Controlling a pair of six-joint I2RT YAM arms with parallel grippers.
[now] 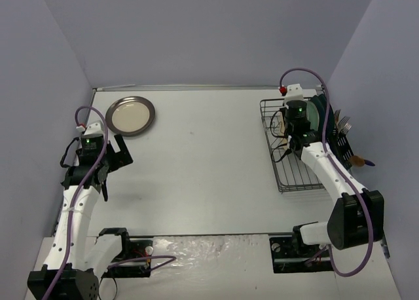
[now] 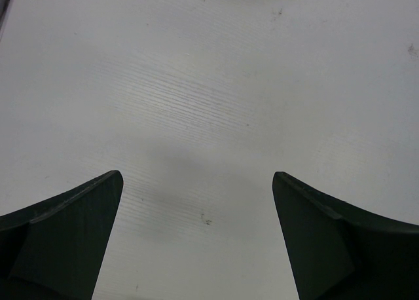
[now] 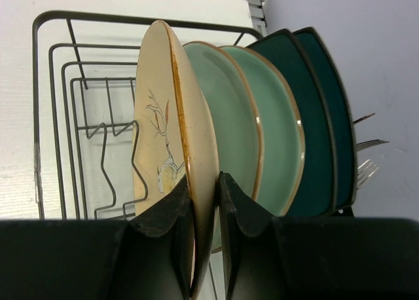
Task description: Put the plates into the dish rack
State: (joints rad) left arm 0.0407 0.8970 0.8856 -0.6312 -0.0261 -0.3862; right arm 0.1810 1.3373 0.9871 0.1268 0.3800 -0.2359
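The dish rack [image 1: 298, 172] stands at the table's right side, with several plates on edge at its far end. In the right wrist view, my right gripper [image 3: 206, 188] is shut on the rim of the cream floral plate [image 3: 157, 130], which stands upright in the rack [image 3: 59, 116]. Behind it stand two mint-green plates [image 3: 229, 116] [image 3: 281, 123] and two dark teal plates [image 3: 317, 116] [image 3: 339, 103]. A cream plate with a grey-brown rim [image 1: 131, 115] lies flat at the far left. Just short of it, my left gripper [image 1: 118, 174] hangs open over bare table [image 2: 196, 84], nothing between its fingers [image 2: 78, 234].
Forks and other cutlery [image 1: 344, 126] stick out of the holder on the rack's right side, close to the right wall. The near half of the rack shows bare wire tines [image 1: 301, 175]. Grey walls close in the table on three sides.
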